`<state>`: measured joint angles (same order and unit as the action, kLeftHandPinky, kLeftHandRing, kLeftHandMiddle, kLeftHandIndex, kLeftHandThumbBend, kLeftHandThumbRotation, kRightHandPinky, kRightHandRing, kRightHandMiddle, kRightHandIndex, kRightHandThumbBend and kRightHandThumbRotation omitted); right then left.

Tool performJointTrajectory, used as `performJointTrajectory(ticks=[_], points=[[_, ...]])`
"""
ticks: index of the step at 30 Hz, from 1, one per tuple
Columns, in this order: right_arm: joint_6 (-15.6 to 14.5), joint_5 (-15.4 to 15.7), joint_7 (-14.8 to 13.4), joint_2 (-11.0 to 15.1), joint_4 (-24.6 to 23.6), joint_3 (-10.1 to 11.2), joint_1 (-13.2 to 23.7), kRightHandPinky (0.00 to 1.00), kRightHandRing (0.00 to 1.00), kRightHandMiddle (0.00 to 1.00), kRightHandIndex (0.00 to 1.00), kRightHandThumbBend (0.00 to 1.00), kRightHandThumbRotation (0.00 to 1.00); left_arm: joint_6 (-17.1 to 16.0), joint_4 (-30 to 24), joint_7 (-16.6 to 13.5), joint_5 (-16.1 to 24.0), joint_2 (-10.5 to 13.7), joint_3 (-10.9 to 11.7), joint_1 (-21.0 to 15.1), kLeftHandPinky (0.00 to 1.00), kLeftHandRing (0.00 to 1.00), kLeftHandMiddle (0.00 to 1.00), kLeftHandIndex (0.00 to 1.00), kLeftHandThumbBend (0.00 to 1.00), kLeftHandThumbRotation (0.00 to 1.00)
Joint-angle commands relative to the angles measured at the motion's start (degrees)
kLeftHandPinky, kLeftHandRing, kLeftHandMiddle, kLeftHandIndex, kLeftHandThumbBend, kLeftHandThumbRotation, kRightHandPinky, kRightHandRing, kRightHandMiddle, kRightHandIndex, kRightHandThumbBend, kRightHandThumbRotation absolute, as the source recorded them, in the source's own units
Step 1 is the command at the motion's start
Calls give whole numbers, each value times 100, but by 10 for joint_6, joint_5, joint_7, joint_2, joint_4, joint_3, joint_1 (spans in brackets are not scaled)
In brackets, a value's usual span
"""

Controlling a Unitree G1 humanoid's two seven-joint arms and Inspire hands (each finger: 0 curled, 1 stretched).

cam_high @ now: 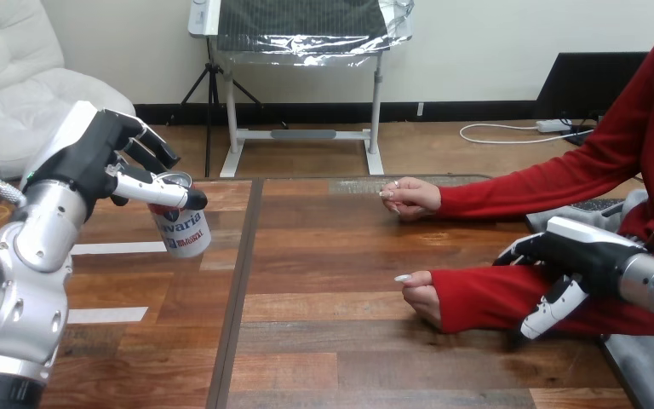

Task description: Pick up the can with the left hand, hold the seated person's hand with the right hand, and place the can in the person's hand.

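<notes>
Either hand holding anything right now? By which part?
Left hand grips the can near its top, fingers curled round it. Right hand lies over the person's forearm; hold cannot be told.

Can [180, 228] in left hand [94, 162] at left, person's hands [409, 198] on table [332, 349] mid-right, right hand [575, 260] by nearer forearm [477, 298].

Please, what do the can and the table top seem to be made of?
The can looks like metal: a shiny silver rim, with a glossy white printed wall. The table looks like wood or a wood-look laminate: brown planks with grain and seams, slightly glossy. The picture leaves open which one.
</notes>
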<state>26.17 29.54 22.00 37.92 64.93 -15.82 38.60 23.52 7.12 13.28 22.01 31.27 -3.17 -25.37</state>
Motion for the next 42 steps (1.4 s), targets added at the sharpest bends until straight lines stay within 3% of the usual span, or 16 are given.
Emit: performJointTrajectory(ticks=[1,17,29,42], points=[[8,1,-21,-3,-22,-5,22,64,69,73,74,100,11,-10,-20,-4,4,16,12,-54,28,33,41,44,76,0],[1,23,-46,-13,-20,-32,24,55,59,64,66,93,10,-2,-23,-1,0,13,15,-54,28,34,42,45,75,0],[12,26,-80,-22,-16,-40,19,37,44,52,57,90,11,-3,-28,-1,1,15,13,-53,28,34,42,45,75,0],[20,34,-107,-24,-13,-50,17,28,35,44,49,82,12,-6,-31,-2,1,15,14,-51,28,33,41,45,75,0]])
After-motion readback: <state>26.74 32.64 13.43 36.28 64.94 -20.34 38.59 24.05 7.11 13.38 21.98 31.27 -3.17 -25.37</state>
